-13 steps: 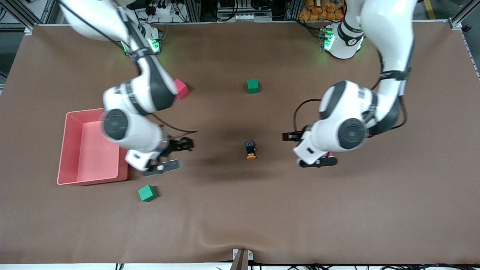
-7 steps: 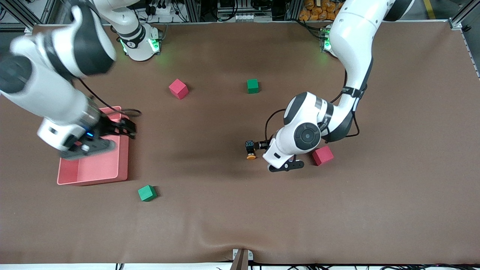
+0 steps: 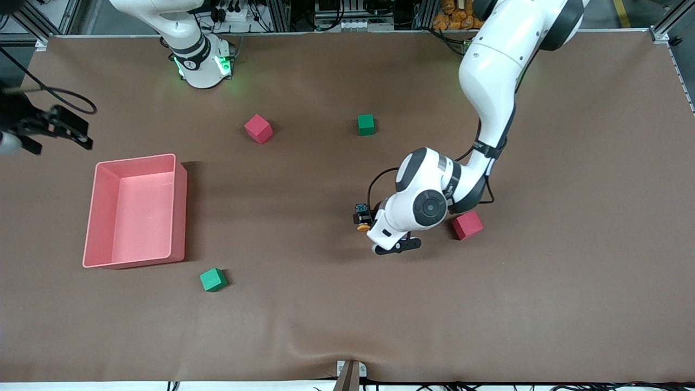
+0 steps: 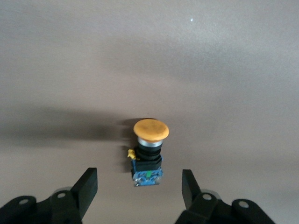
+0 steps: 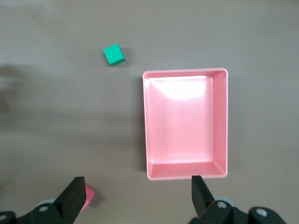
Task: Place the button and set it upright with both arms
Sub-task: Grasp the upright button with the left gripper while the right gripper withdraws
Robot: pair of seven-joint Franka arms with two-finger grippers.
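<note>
The button (image 3: 362, 216) lies on its side in the middle of the brown table, its orange cap (image 4: 151, 129) pointing toward the front camera and its blue-ended black body (image 4: 147, 163) toward the robots' bases. My left gripper (image 4: 138, 187) is low over the table at the button's body end. It is open, with a finger on each side of the body and a gap on both sides. In the front view the left wrist (image 3: 418, 206) hides one of those fingers. My right gripper (image 3: 76, 131) hangs open and empty (image 5: 138, 193), high over the right arm's end of the table, beside the pink tray.
A pink tray (image 3: 179, 212) (image 5: 185, 73) stands empty toward the right arm's end. One green cube (image 3: 213, 279) (image 5: 114, 54) lies nearer the camera than the tray, another (image 3: 366, 124) nearer the bases. One red cube (image 3: 258, 128) (image 5: 89, 198) lies beside that, another (image 3: 467, 225) beside the left wrist.
The left arm has reached in toward the button until its fingers straddle it, and they have narrowed somewhat. The right arm has swung away over the tray to its end of the table.
</note>
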